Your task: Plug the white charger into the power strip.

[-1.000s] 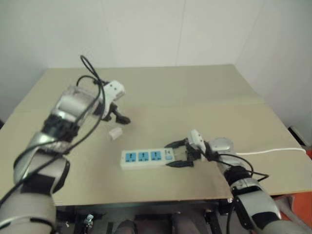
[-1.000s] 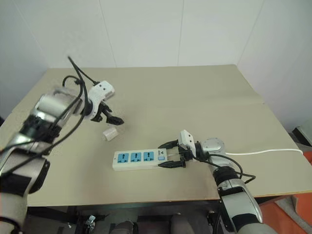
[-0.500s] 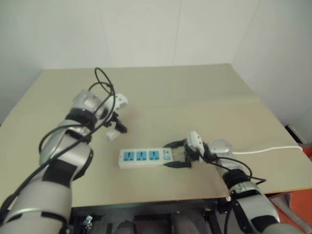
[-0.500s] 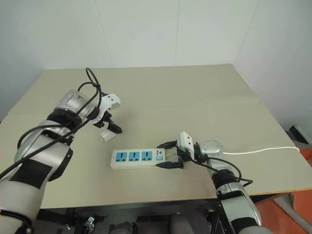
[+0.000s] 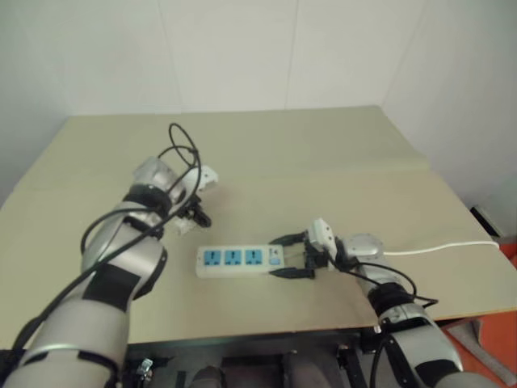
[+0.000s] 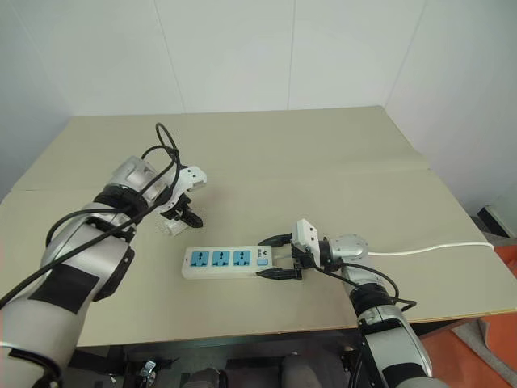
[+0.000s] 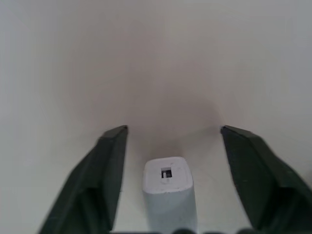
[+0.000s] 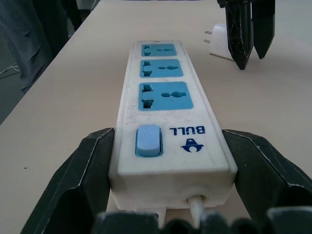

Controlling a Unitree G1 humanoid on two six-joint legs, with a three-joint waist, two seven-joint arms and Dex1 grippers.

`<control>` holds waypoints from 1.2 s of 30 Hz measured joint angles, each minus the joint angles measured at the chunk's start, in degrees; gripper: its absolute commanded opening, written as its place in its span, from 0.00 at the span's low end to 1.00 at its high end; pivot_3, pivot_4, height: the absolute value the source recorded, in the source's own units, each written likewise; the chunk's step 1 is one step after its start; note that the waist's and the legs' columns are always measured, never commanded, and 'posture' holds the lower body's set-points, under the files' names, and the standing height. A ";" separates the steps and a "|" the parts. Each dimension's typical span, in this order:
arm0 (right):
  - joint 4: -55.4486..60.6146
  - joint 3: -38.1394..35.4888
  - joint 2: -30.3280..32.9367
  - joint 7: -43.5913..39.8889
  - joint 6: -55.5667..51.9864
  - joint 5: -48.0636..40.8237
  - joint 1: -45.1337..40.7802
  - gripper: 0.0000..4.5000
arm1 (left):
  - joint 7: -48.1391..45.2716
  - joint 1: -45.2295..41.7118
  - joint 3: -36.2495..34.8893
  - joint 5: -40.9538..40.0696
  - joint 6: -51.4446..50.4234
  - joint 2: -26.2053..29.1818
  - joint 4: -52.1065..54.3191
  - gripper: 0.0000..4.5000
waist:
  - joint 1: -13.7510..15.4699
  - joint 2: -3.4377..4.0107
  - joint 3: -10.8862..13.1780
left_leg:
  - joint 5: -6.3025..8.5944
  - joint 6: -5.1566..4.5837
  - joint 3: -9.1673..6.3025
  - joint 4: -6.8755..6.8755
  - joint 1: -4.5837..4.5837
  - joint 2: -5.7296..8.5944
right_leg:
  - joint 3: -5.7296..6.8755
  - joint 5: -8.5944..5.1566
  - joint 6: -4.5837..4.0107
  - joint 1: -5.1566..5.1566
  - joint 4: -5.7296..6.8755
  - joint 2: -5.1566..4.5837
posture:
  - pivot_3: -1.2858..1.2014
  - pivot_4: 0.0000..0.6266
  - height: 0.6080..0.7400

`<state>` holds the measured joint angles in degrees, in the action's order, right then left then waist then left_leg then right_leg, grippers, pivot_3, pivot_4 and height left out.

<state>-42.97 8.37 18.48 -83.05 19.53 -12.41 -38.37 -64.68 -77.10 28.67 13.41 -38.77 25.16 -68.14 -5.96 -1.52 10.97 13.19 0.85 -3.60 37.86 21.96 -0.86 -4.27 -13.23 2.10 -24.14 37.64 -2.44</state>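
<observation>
Straddled white charger [image 7: 166, 192] with left fingers [image 7: 105, 175], spread, not touching; already centred for squeezing. Clamped power strip [image 8: 165, 97] switch end with right fingers [image 8: 87, 175], steady on desk [image 5: 339, 162].

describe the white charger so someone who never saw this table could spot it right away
On the tan table, find the long white power strip with three blue sockets. Just beyond its far end, between the open fingers of the left gripper, lies the white charger. It is a small plain white rounded block with metal prongs, far shorter than the strip and without blue faces or cord.
</observation>
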 measured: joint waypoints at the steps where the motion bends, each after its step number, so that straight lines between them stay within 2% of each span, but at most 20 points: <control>1: 0.01 0.00 0.00 0.01 0.00 0.00 0.00 0.75 | -0.02 0.00 -0.13 0.04 -0.01 -0.02 -0.14 0.44 | 0.00 0.00 0.00 | 0.00 0.00 0.00 0.00 0.00 0.00 | 0.00 -0.01 0.02 0.00 0.00 0.00 | 0.52 0.24 1.00; 4: 0.17 0.03 0.00 0.21 0.00 0.00 0.13 0.75 | -0.03 0.00 -0.40 0.82 0.03 -0.13 -0.23 0.23 | -0.01 0.00 0.00 | 0.00 0.00 0.00 0.00 0.00 0.00 | 0.00 -0.01 0.02 0.00 0.00 0.00 | 0.52 0.24 1.00; 12: 0.21 0.16 0.00 0.60 0.00 0.01 0.15 0.75 | 1.74 0.00 -2.10 2.06 1.69 -0.26 -0.29 0.22 | -0.03 -0.01 -0.01 | 0.00 0.00 -0.01 0.00 -0.02 0.00 | -0.01 -0.01 0.02 0.01 0.02 0.00 | 0.52 0.24 1.00; 15: 0.30 0.15 0.01 0.65 0.00 0.01 0.25 0.75 | 4.57 -0.05 -6.01 0.96 3.89 -0.18 0.44 0.22 | -0.02 -0.02 -0.01 | 0.00 0.00 -0.01 0.00 -0.01 -0.01 | 0.00 0.00 0.00 0.00 0.01 0.00 | 0.52 0.24 1.00; 19: 0.96 0.14 0.11 0.93 0.00 0.02 0.69 0.75 | 6.11 0.07 -15.38 -5.31 9.11 0.38 7.20 0.22 | 0.01 -0.03 -0.02 | 0.00 0.00 -0.02 0.00 0.01 -0.03 | 0.00 0.08 -0.13 -0.03 0.03 -0.02 | 0.52 0.24 1.00; 21: 1.45 0.15 0.09 1.16 0.00 0.02 1.04 0.75 | 5.16 3.46 -21.61 -11.51 15.39 0.64 16.65 0.22 | 0.02 -0.03 -0.03 | 0.01 0.02 0.02 -0.03 -0.04 -0.08 | -0.02 0.19 -0.31 -0.02 0.03 -0.03 | 0.52 0.24 1.00; 24: 2.10 0.47 -0.12 1.99 0.01 0.15 1.45 0.75 | -1.55 14.12 -28.77 -22.02 20.42 0.76 34.64 0.22 | -0.22 0.07 -0.16 | 0.01 0.02 0.20 -0.11 -0.23 -0.08 | -0.24 0.19 -0.32 0.01 0.09 -0.04 | 0.52 0.24 1.00; 27: 2.11 0.46 -0.03 2.17 0.01 0.31 1.50 0.75 | -6.80 25.00 -31.16 -29.65 21.39 0.32 44.58 0.22 | -0.07 0.04 -0.18 | 0.01 0.02 0.22 -0.06 -0.30 -0.06 | -0.28 0.19 -0.31 0.04 0.20 -0.03 | 0.52 0.24 1.00; 32: 2.09 0.57 -0.24 2.71 -0.02 0.55 1.49 0.75 | -7.09 34.19 -33.00 -36.55 21.98 -2.83 53.31 0.22 | 0.25 -0.10 -0.26 | 0.01 0.01 0.22 -0.02 -0.36 -0.06 | -0.29 0.19 -0.31 0.13 0.11 -0.01 | 0.52 0.24 1.00; 36: 2.37 1.28 -1.13 3.30 -0.02 0.76 1.49 0.75 | -12.88 37.79 -32.45 -41.12 21.37 -3.02 54.39 0.22 | -0.21 -0.11 -0.30 | 0.01 0.01 0.28 -0.10 -0.46 -0.09 | -0.38 0.18 -0.32 0.13 0.13 0.07 | 0.52 0.24 1.00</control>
<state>-40.61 9.66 17.35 -79.75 19.51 -11.65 -36.88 -77.56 -39.31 -3.78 -27.71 -17.39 22.15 -13.75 -6.17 -1.63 10.67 13.20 0.86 -3.32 37.76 21.50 -0.95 -4.66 -13.04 1.77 -24.01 37.77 -2.38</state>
